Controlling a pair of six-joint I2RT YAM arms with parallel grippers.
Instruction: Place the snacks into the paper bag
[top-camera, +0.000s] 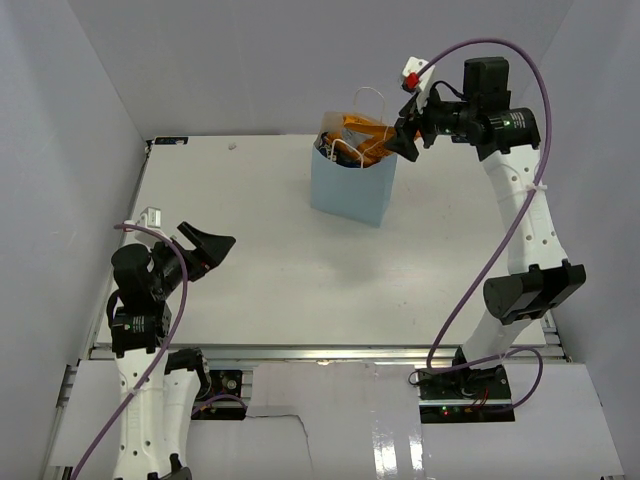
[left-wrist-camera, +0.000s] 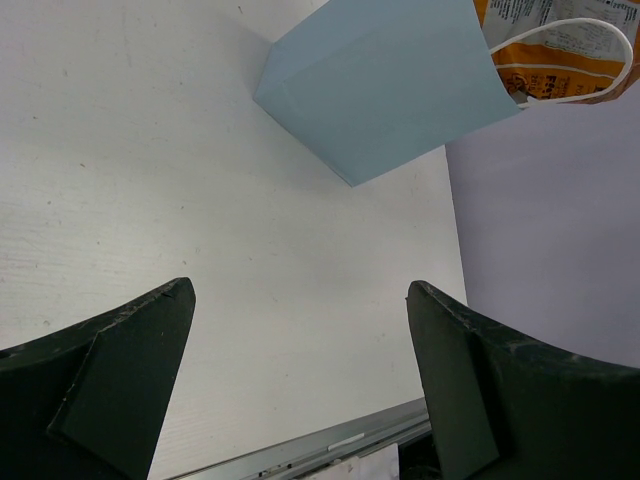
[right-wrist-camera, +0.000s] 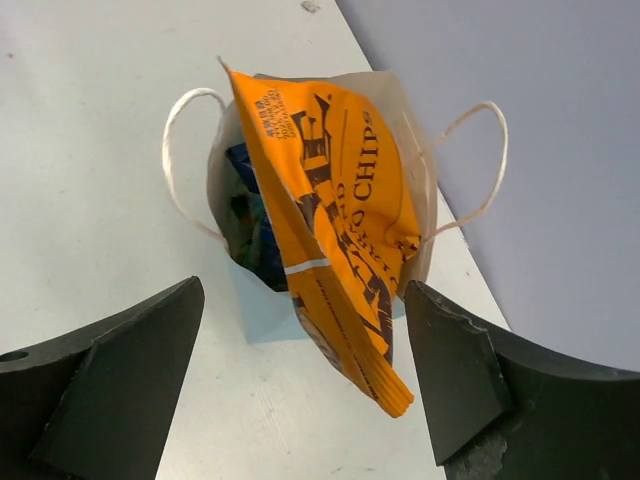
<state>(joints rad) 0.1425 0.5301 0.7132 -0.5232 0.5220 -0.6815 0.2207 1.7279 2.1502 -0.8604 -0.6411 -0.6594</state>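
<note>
Hovering over the paper bag at the far side of the white table, our right gripper gaped wide above the protruding orange chip bag; our left gripper sat spread, empty, near grey walls.

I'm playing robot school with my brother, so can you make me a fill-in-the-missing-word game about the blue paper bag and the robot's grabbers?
1. The light blue paper gift bag stands ___ on the white table, not lying down.
2. The crinkly chip packet poking out of its top is coloured ___.
3. The left gripper and the right gripper both have fingers spread ___.

Missing words: upright; orange; open.
</note>
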